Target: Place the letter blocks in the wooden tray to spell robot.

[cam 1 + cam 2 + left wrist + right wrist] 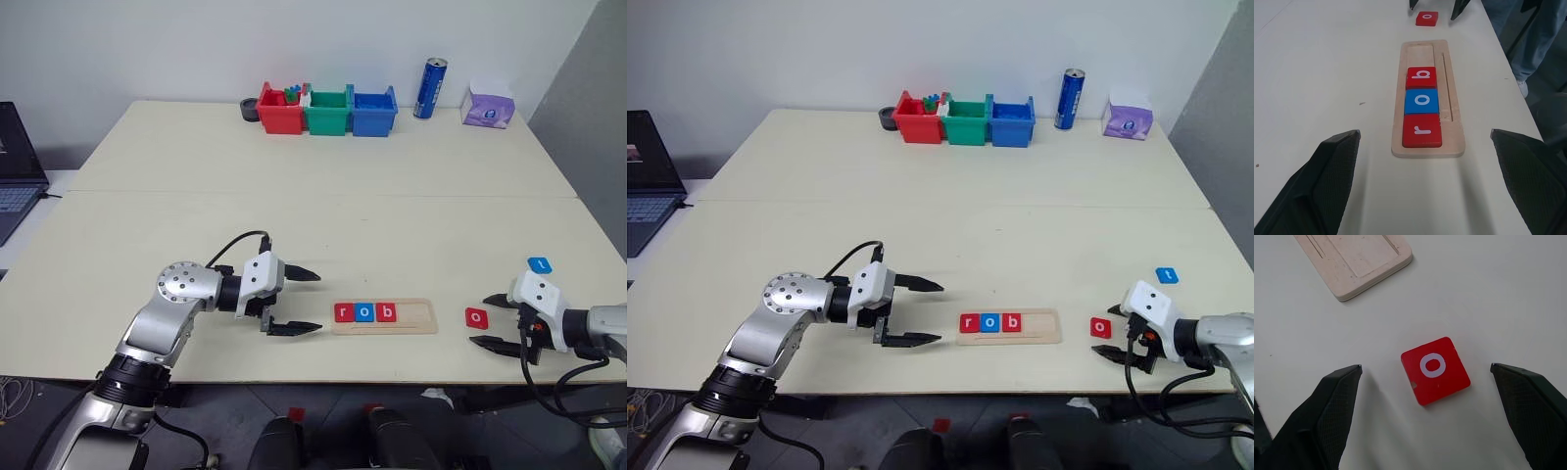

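The wooden tray (416, 316) lies near the table's front edge. Its left part holds three letter blocks side by side: a red r (343, 312), a blue o (364, 312) and a red b (386, 312). The tray's right part is bare. A red o block (1435, 369) lies flat on the table just right of the tray. A blue t block (539, 264) lies farther right and back. My left gripper (304, 302) stands open left of the tray, pointing at it. My right gripper (487, 321) is open, with the red o block between its fingers (1327, 416), apart from both.
Red (280, 111), green (327, 113) and blue (373, 112) bins stand in a row at the table's back. A blue can (429, 88) and a purple tissue pack (488, 108) are right of them. A laptop (15, 166) sits at the far left.
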